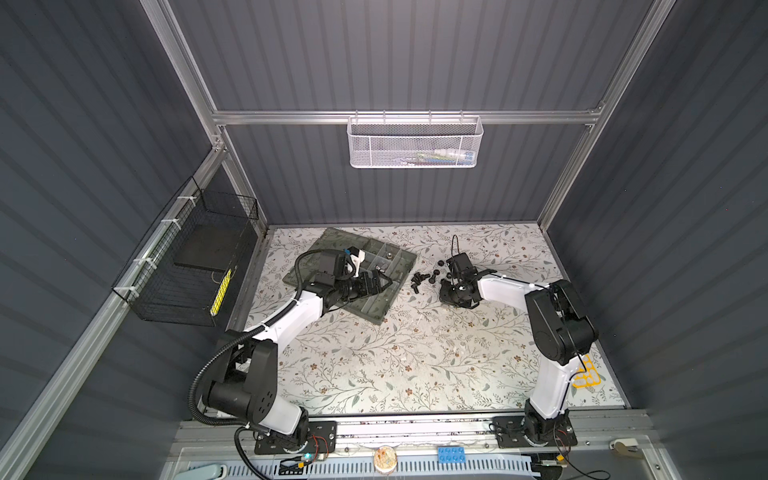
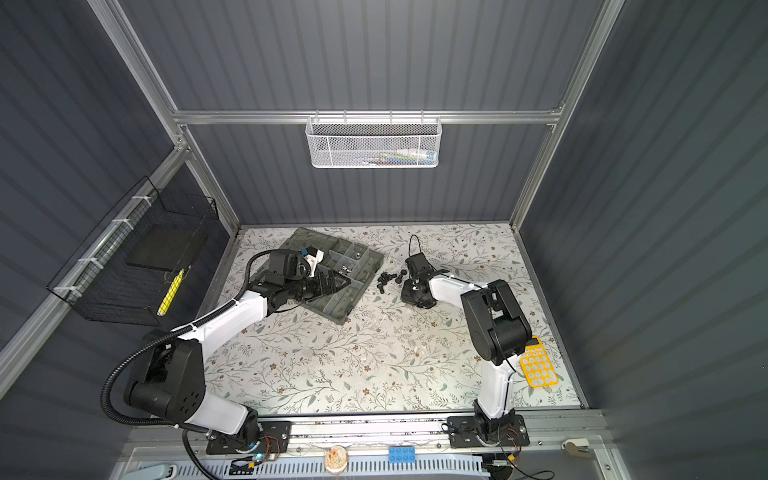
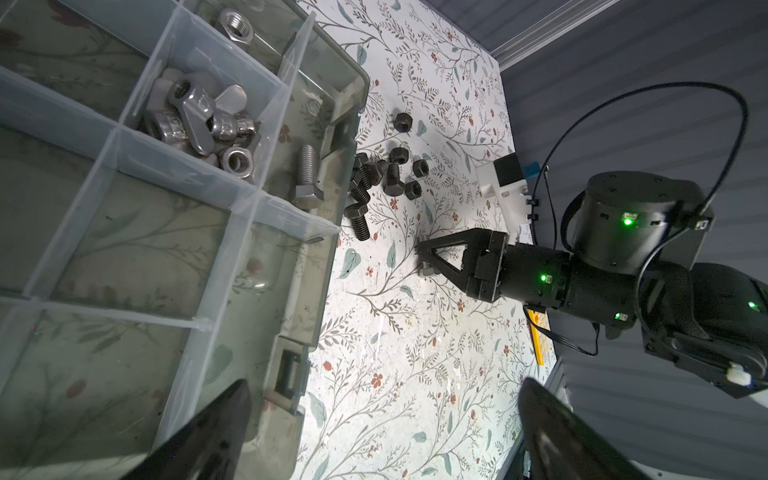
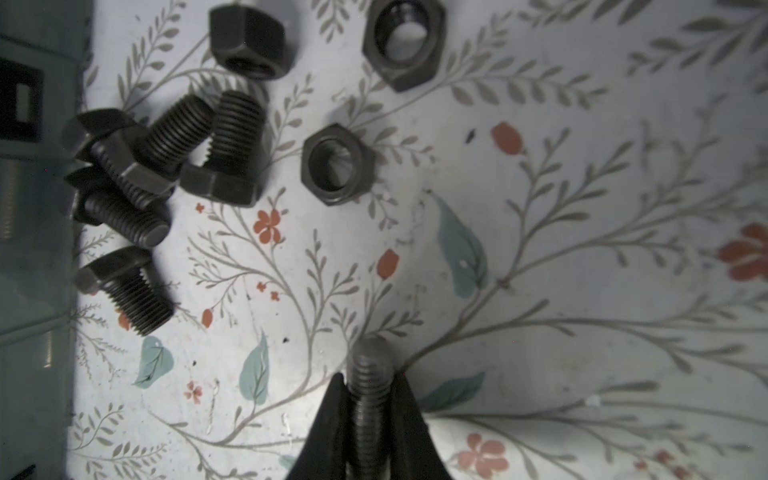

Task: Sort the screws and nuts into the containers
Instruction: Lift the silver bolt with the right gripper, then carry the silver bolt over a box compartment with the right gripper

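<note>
My right gripper (image 4: 370, 378) is shut on the threaded shank of a screw (image 4: 369, 357), low over the floral table; in the left wrist view that gripper (image 3: 423, 258) sits right of the loose pile. Several black screws (image 4: 145, 166) (image 1: 419, 282) and black nuts (image 4: 336, 164) (image 3: 419, 166) lie beside the grey-green organizer box (image 1: 374, 309) (image 2: 332, 311). Its containers hold silver winged nuts (image 3: 199, 116), a silver hex nut (image 3: 237, 25) and a silver screw (image 3: 307, 176). My left gripper (image 3: 382, 432) (image 1: 384, 284) hangs open and empty over the box's right edge.
A white mesh basket (image 1: 415, 143) hangs on the back wall. A black wire basket (image 1: 195, 266) is fixed to the left wall. A yellow tray (image 2: 538, 365) lies by the right arm's base. The box's open lid (image 1: 332, 239) lies flat at the back left.
</note>
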You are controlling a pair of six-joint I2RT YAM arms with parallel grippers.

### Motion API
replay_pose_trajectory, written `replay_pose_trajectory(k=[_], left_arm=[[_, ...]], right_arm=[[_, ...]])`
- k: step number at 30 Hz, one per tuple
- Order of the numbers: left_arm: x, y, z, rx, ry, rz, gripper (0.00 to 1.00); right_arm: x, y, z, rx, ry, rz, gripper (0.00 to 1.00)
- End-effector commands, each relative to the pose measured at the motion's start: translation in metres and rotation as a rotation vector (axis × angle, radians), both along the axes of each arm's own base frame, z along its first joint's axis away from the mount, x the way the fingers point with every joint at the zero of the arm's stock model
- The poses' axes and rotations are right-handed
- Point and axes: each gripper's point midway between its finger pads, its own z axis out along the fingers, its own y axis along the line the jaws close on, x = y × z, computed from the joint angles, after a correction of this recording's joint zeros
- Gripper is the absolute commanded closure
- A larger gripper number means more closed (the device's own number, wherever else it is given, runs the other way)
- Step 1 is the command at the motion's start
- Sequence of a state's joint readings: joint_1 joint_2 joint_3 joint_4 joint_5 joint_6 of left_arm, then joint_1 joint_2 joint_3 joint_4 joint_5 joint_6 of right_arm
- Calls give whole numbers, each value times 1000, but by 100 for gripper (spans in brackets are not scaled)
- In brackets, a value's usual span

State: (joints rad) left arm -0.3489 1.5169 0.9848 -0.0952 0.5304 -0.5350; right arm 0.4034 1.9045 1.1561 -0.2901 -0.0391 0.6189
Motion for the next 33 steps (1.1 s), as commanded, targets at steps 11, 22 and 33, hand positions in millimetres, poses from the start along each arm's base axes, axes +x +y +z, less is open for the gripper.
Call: replay_pose_trajectory(k=[11,22,33], left_arm=[[-3,-4,-4,-20,18,-21,0],[-3,-5,5,-22,2,-28,0],[1,-8,21,-40,-22,-34,0]], right_arm=[[-18,-13,-13,-29,66,2,97],[0,25,40,205,-48,32,98],[21,71,113,491,-162,106,98]])
